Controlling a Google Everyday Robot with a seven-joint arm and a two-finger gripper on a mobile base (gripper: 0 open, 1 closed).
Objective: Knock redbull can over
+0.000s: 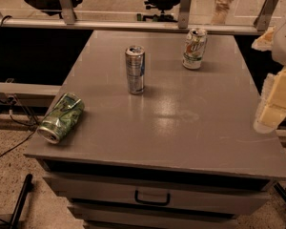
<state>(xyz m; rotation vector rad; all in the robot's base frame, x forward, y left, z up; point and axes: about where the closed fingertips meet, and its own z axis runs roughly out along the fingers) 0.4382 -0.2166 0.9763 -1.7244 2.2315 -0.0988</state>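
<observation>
Grey drawer fronts with a dark handle [152, 198] are seen nearest, under the flat grey table [181, 132]. At the table's front left corner a crushed green can [61, 117] is laid on its side, its mouth turned toward the edge. Level with the table's middle depth, the cream-coloured gripper [275, 104] is held at the right edge, over the rim (whether it is parted or closed cannot be told from this view). Farther in and left of centre, the slim silver can with blue panels, the redbull can [135, 69], is found upright and well apart from the gripper. Behind it, to the right, a white can with green and red markings [194, 48] is also upright, near the far edge. A metal-framed glass partition [133, 20] is set beyond the table.

The step in hand is judged to be the approach: no contact has been made. A leftward reach across the bare table is called for next, with a push against the upper part of the redbull can so that it is tipped. The white can should be passed well clear.
</observation>
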